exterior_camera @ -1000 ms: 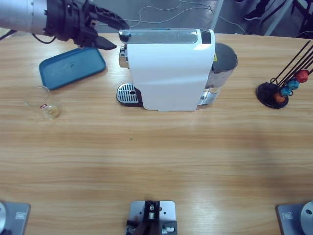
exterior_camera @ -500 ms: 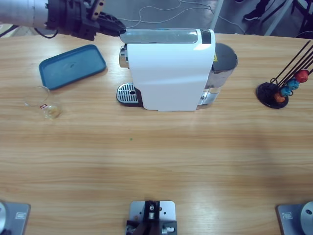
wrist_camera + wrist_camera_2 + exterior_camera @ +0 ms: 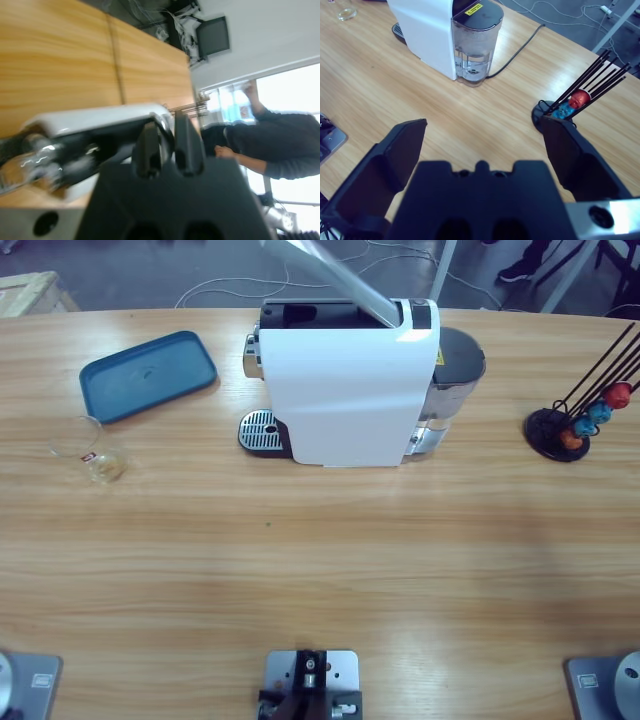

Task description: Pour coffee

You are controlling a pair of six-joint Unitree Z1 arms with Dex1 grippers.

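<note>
The high view looks straight down on the desk [image 3: 320, 570] from well above, taking in the white coffee machine [image 3: 345, 390] and the capsule stand [image 3: 575, 425]. The right wrist view looks down aslant from nearer and shares both, the machine [image 3: 427, 30] and the stand [image 3: 570, 107]. The left wrist view is rolled sideways, very close to the machine's silver lever [image 3: 95, 122], facing the room and a person [image 3: 270, 145].

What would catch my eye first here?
The big white coffee machine stands mid-table with its silver lid lever flipped up. Left of it lie a blue tray and an empty glass tumbler; a capsule rack stands far right.
</note>
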